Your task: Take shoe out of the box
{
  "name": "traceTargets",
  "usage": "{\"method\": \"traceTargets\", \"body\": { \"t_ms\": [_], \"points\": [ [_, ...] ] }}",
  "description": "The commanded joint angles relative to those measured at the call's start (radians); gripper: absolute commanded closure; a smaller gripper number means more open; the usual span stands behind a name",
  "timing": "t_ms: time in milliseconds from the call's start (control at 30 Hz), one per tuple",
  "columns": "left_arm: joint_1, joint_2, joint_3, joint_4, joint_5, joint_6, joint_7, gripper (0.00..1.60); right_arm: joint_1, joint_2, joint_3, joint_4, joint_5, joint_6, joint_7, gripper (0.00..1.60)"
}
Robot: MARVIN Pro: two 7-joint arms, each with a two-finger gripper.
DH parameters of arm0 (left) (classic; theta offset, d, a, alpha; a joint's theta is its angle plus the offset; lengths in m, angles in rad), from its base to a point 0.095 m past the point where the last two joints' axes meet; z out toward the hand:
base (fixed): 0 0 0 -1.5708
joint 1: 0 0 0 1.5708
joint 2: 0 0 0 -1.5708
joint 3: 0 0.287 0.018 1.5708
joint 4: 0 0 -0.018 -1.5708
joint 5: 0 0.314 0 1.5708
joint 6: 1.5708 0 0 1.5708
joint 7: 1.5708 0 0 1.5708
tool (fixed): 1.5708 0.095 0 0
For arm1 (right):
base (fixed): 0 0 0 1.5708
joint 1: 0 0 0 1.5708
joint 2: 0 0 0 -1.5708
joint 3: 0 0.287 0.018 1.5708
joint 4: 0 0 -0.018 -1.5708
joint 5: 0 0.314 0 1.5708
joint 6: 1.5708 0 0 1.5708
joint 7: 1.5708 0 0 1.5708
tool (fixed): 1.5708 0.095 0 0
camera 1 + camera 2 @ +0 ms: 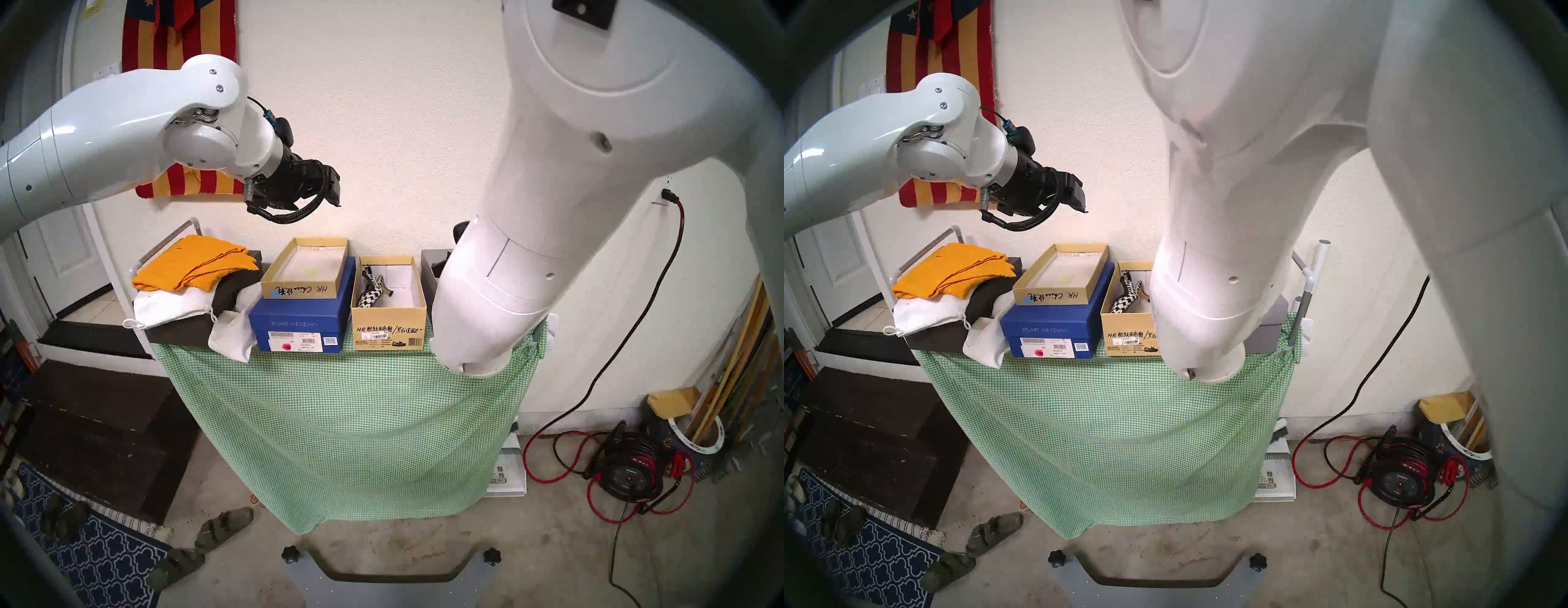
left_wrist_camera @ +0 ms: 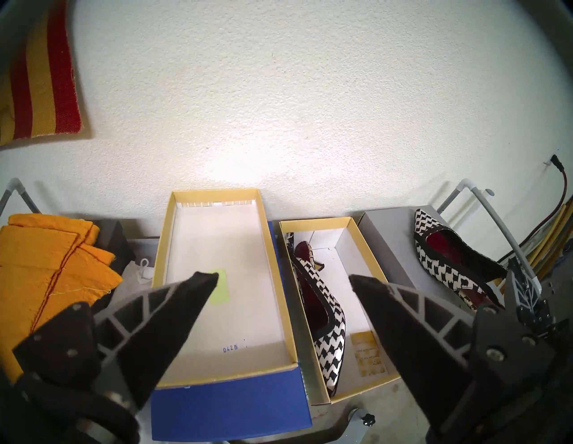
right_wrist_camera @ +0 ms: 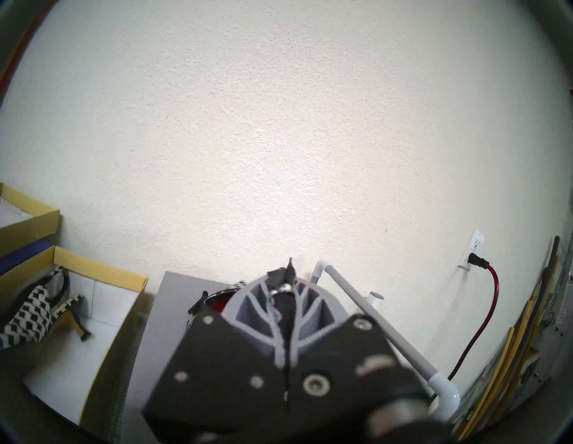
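The box [image 1: 388, 325], tan with a white inside and black handwriting on its front, is seen on the green-checked bench [image 1: 339, 424], just right of the blue box [image 1: 302, 327] that carries the shallow tan lid [image 1: 305, 271]. One houndstooth shoe [image 2: 319, 313] is left inside the box, laid along its 9 o'clock wall with the toe toward 6 o'clock in the left wrist view. A second houndstooth shoe [image 2: 449, 260] is held by the right claw above the grey box [image 2: 390, 245] at 3 o'clock of the tan one. The left claw [image 2: 283, 280] is held high above the boxes, spread wide and empty. The right claw [image 3: 286, 279] is pressed closed on that shoe over the grey box.
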Motion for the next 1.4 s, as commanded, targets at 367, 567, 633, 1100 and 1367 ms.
{"method": "traceTargets", "body": {
  "t_ms": [367,567,633,1100,1367],
  "points": [
    [-0.004,-0.004,-0.001,0.003,-0.007,0.001,0.003,0.00,-0.005,0.001,0.077,0.052,-0.001,0.000,-0.105,1.60],
    [-0.005,-0.004,-0.001,0.003,-0.009,0.001,0.005,0.00,-0.012,0.001,0.098,0.095,-0.004,0.000,-0.097,1.60],
    [-0.005,-0.005,-0.001,0.003,-0.010,0.001,0.006,0.00,-0.013,0.001,0.105,0.104,-0.014,0.000,-0.105,1.60],
    [-0.005,-0.005,-0.002,0.003,-0.013,0.001,0.010,0.00,-0.085,0.001,-0.004,0.109,-0.001,0.000,-0.105,1.60],
    [-0.005,-0.006,-0.002,0.003,-0.013,0.000,0.011,0.00,-0.171,0.086,-0.070,0.132,-0.001,0.000,-0.028,1.60]
  ]
}}
